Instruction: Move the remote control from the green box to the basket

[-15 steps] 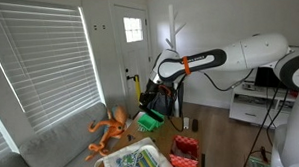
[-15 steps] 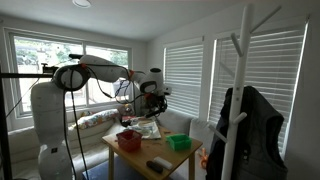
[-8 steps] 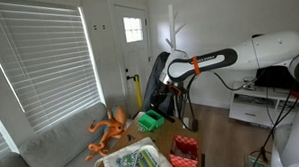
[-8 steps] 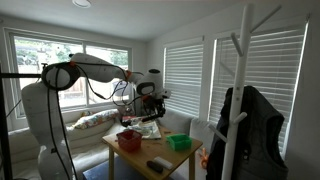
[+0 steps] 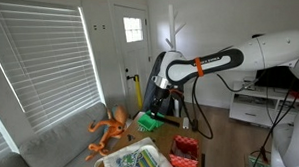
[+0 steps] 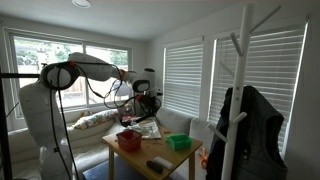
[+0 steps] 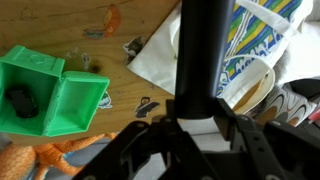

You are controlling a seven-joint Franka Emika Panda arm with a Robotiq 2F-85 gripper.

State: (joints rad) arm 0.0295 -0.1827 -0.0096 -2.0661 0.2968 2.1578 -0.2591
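My gripper (image 7: 200, 106) is shut on a long black remote control (image 7: 200, 45) that sticks out from between the fingers. It hangs high above the table in both exterior views (image 5: 155, 96) (image 6: 146, 106). The bright green box (image 7: 60, 95) lies at the left of the wrist view with a small dark thing (image 7: 20, 100) still inside. It also shows in both exterior views (image 5: 149, 121) (image 6: 179, 142). The red basket (image 5: 185, 147) (image 6: 128, 138) stands on the table away from the green box. A red-and-white patch at the right edge of the wrist view (image 7: 303, 100) is not the basket.
A flat blue, yellow and green patterned cloth bag and a white sheet (image 7: 160, 60) lie on the wooden table (image 7: 100, 45). An orange plush toy (image 5: 109, 130) sits on the sofa. A dark flat object (image 6: 160, 163) lies near the table's front. A coat rack (image 6: 240, 90) stands nearby.
The arm has swung and lowered a little to the side of the green box, with the black remote still in the gripper. The boxes and bag have not moved.
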